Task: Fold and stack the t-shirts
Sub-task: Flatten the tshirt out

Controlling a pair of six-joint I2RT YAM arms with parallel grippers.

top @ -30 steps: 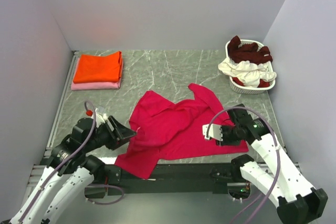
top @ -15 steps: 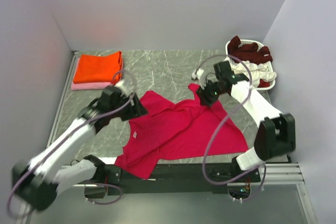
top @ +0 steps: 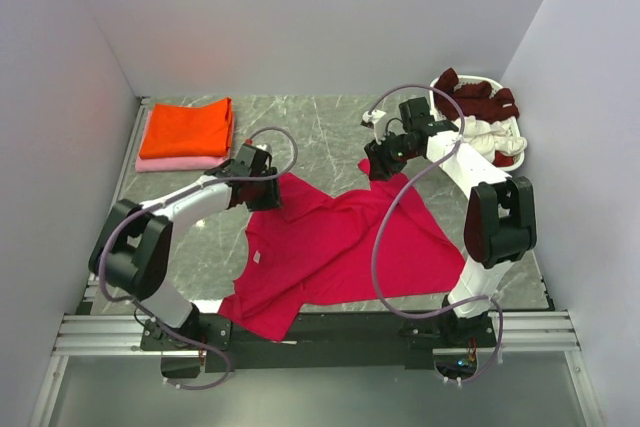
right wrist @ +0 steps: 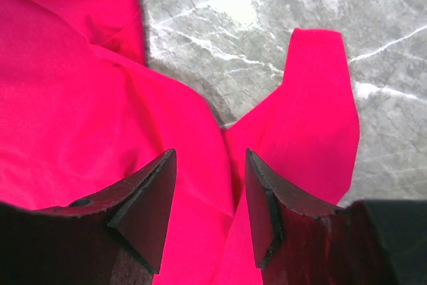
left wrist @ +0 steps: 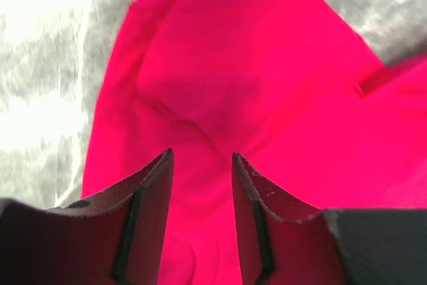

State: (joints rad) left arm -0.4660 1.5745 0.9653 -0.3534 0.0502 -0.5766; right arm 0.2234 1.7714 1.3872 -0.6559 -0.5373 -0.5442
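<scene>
Top view: the crimson-pink t-shirt point(top: 340, 247) lies spread and rumpled over the middle of the table point(top: 310, 132), its near hem hanging over the front edge. The left arm point(top: 200, 197) reaches to the shirt's far left corner and the right arm point(top: 450, 152) to its far right corner. How far their fingers are parted cannot be told from here. An orange t-shirt point(top: 185, 127) sits folded on a pale pink t-shirt point(top: 180, 162) at the far left. A dark maroon t-shirt point(top: 475, 97) and a white t-shirt point(top: 470, 132) are heaped in the laundry basket point(top: 478, 171) at the far right.

Left wrist view: the left fingers point(left wrist: 150, 198) stand apart with a moderate gap and nothing pinched between them. They hang over a soft ridge of the crimson-pink t-shirt point(left wrist: 253, 85), near its edge against the table point(left wrist: 40, 98).

Right wrist view: the right fingers point(right wrist: 143, 198) are likewise parted and empty. They sit over the fold where a sleeve point(right wrist: 320, 98) meets the body of the crimson-pink t-shirt point(right wrist: 80, 111).

The cloth looks light, limp and thin. It will probably drape and bunch, not hold a shape, and drag across the stone. A pinch on a raised wrinkle or a doubled edge, at the shoulder on each side, seems the surest hold. A flat single layer may slip out.
</scene>
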